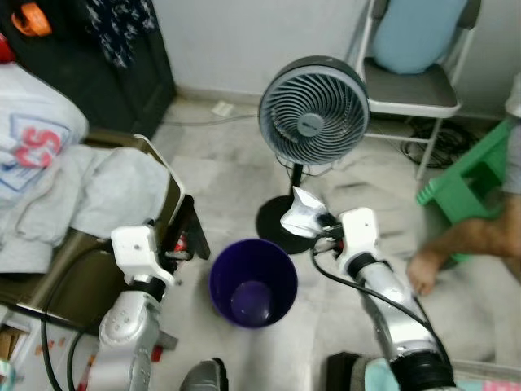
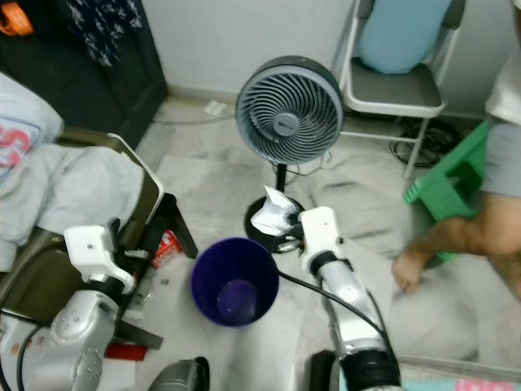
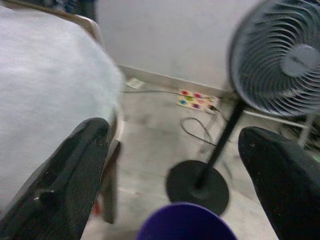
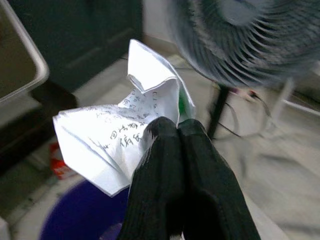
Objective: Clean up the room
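The right hand [image 4: 177, 131] had its two black fingers [image 4: 155, 170] pressed together on a crumpled sheet of white paper [image 4: 120, 142] with handwriting on it. The paper stuck out past the fingertips and hung in the air just beyond the far rim of a purple bin [image 1: 253, 281], between the bin and the black round base of a standing fan [image 1: 313, 110]. The bin stood upright on the pale floor [image 1: 220, 183], open at the top, between the two silver arms.

The left hand [image 3: 175, 165] was spread wide, its fingers [image 3: 65, 185] well apart with nothing between them. It was raised just beside the bin, near the front corner of a brown chair [image 1: 167, 195] heaped with pale grey clothes [image 1: 114, 191]. A small red packet [image 2: 165, 248] lay on the floor by that chair's leg.

Beyond the fan's base, a white power strip [image 3: 196, 99] with coloured switches lay on the floor near the wall, a cable trailing from it. Further back stood a folding chair [image 1: 411, 90] with a light blue cushion [image 1: 419, 28] leaning on its backrest. To the robot's right, a person's bare foot was on the floor, near a green plastic stool [image 1: 464, 183].
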Controlling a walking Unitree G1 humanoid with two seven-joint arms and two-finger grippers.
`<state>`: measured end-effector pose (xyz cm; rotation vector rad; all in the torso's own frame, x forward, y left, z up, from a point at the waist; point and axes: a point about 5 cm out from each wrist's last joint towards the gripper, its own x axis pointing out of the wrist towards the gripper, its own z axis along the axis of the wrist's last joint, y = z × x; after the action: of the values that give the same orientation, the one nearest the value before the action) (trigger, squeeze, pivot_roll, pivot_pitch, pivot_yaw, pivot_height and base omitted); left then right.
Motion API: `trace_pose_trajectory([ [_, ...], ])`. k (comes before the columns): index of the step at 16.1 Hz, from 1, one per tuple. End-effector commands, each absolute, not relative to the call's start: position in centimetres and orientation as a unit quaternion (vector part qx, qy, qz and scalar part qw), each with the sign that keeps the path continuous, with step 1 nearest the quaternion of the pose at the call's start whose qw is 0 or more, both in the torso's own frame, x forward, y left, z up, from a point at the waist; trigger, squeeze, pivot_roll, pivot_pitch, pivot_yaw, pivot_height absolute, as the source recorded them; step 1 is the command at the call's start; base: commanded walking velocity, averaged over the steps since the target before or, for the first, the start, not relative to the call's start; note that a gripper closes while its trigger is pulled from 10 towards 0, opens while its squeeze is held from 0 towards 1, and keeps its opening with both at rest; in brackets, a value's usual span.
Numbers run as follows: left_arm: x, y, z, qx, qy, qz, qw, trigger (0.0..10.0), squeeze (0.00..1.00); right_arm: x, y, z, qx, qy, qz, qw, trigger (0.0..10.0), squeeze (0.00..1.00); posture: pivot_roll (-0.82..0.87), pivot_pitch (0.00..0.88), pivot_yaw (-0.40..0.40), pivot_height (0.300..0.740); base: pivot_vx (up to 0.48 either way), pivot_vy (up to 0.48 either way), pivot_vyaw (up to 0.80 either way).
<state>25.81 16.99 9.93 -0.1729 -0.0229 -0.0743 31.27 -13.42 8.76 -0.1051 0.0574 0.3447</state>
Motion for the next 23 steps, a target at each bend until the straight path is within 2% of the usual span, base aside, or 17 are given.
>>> trace_pose_trajectory([
  [1, 25.6, 17.3, 9.5, -0.085, -0.001, -0.031, 0.996, 10.0, 0.00, 31.1, -12.9, 8.6, -0.053, 0.028, 0.179, 0.982, 10.0, 0.00, 0.09, 0.208, 0.020, 0.740, 0.304, 0.000, 0.59],
  [10, 25.6, 18.1, 9.7, -0.070, -0.003, -0.007, 0.998, 10.0, 0.00, 31.2, -12.5, 8.7, -0.048, 0.024, 0.184, 0.981, 10.0, 0.00, 0.10, 0.217, 0.015, 0.740, 0.061, 0.000, 0.29],
  [14, 23.9, 19.4, 9.9, -0.032, 0.000, -0.030, 0.999, 10.0, 0.00, 31.4, -11.3, 8.8, -0.033, 0.024, 0.190, 0.981, 10.0, 0.00, 0.15, 0.238, 0.018, 0.740, 0.000, 0.000, 0.00],
  [18, 22.3, 21.2, 10.2, -0.009, 0.011, -0.045, 0.999, 10.0, 0.00, 31.7, -9.8, 7.7, -0.031, 0.059, 0.186, 0.980, 10.0, 0.00, 0.19, 0.298, 0.028, 0.740, 0.000, 0.000, 0.00],
  [20, 21.4, 21.0, 10.6, 0.002, 0.019, -0.084, 0.996, 10.0, 0.00, 31.9, -9.3, 6.8, -0.027, 0.081, 0.181, 0.980, 10.0, 0.00, 0.22, 0.315, 0.031, 0.740, 0.000, 0.000, 0.00],
  [22, 20.2, 20.3, 11.2, 0.027, 0.038, -0.164, 0.985, 10.0, 0.00, 32.4, -9.5, 5.4, -0.029, 0.126, 0.144, 0.981, 10.0, 0.00, 0.27, 0.344, 0.038, 0.740, 0.000, 0.000, 0.00],
  [23, 20.0, 20.5, 11.4, 0.034, 0.043, -0.175, 0.983, 10.0, 0.00, 32.7, -9.8, 5.1, -0.035, 0.142, 0.124, 0.982, 10.0, 0.00, 0.28, 0.354, 0.044, 0.740, 0.000, 0.000, 0.00],
])
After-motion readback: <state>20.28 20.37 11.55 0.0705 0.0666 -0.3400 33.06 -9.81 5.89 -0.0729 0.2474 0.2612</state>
